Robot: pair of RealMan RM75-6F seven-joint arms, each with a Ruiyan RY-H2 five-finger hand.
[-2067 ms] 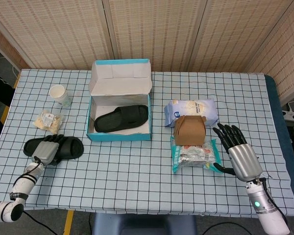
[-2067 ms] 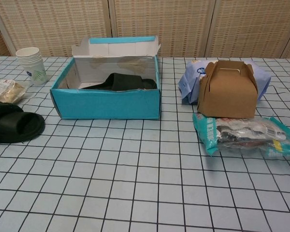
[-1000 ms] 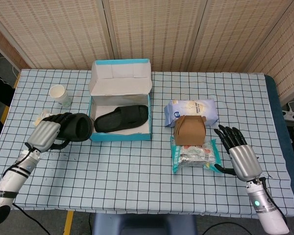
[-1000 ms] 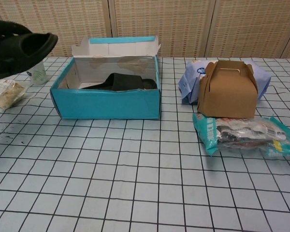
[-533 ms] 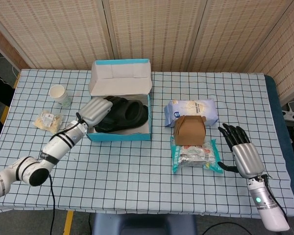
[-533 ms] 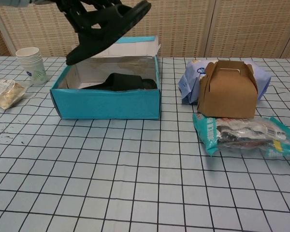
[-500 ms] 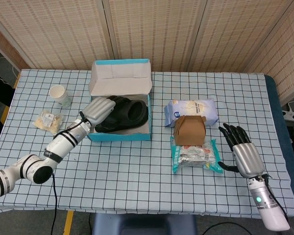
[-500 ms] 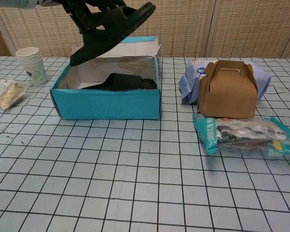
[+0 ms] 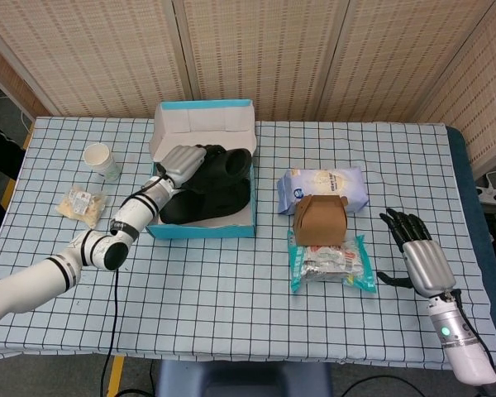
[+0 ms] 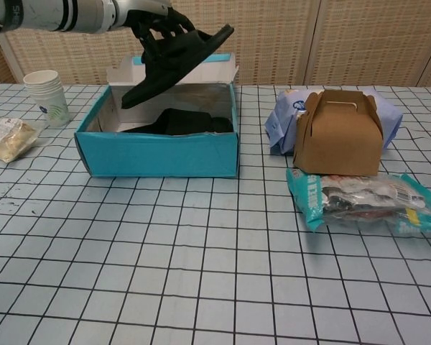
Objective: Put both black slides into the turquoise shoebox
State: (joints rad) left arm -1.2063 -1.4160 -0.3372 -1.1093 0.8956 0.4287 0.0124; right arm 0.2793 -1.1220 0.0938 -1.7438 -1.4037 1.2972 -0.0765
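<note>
The turquoise shoebox [image 9: 200, 230] [image 10: 158, 154] stands open at the table's back left, its lid up. One black slide [image 9: 207, 203] [image 10: 187, 122] lies inside it. My left hand [image 9: 182, 160] [image 10: 152, 20] grips the second black slide [image 9: 225, 163] [image 10: 179, 61] and holds it tilted in the air above the box's rear half. My right hand [image 9: 419, 256] hovers open at the right side of the table, fingers spread, holding nothing; the chest view does not show it.
A brown carton [image 9: 320, 219] [image 10: 337, 133], a blue-white bag [image 9: 324, 186] and a teal snack pack [image 9: 329, 261] [image 10: 366, 199] lie right of the box. A paper cup [image 9: 102, 160] [image 10: 47, 97] and a wrapped snack [image 9: 81, 206] [image 10: 7, 137] sit to its left.
My left hand lifted the second slide off the table's left side and carried it right, over the shoebox. My right hand drifted a little rightward and back.
</note>
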